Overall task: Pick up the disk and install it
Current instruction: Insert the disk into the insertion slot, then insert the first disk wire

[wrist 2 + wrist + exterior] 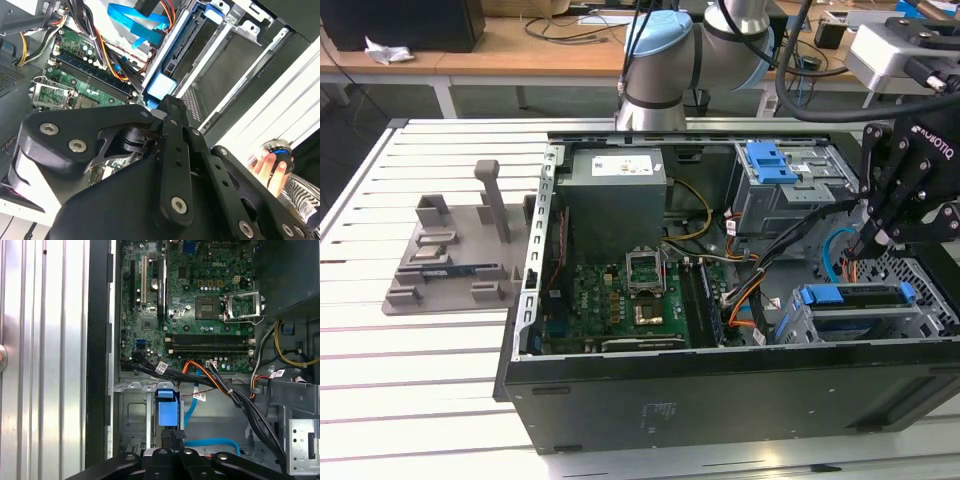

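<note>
My gripper [870, 243] is pinched closed on nothing, just above the disk [855, 297], which lies in the drive cage [800, 325] at the exterior view's right, on the case's near side. I'd press its blue rail squarely and slowly, keeping clear of the cables [798, 240].

Flat silver-metal disk with blue plastic side rails [852, 296] stands on edge, slotted inside grey metal drive cage [790, 330]. One blue rail runs along the cage's top edge. Label not visible.
</note>
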Tool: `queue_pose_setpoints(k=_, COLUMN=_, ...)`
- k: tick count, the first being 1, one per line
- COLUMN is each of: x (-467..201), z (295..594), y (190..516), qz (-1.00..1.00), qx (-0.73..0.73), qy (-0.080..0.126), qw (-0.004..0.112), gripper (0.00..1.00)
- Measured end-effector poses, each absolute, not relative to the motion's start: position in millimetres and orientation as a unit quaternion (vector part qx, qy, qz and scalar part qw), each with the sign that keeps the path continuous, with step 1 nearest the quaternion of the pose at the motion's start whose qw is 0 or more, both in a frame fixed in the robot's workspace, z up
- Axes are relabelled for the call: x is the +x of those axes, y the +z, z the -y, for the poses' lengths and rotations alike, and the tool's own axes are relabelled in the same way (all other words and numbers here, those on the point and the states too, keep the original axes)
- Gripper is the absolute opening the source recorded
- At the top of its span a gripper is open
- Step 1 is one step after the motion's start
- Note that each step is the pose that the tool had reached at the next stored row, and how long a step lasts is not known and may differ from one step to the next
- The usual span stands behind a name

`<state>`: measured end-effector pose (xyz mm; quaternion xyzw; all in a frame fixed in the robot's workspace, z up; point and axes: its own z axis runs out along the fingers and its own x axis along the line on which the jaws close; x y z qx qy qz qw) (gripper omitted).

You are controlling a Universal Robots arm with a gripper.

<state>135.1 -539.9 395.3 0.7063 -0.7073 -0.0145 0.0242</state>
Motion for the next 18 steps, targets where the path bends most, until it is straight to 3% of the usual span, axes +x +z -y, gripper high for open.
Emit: queue_pose_setpoints(k=18, x=163.1, z=534.3, y=394.1, qz=0.707, qx=0.707, qy=-0.013, qw=0.026, gripper=0.11)
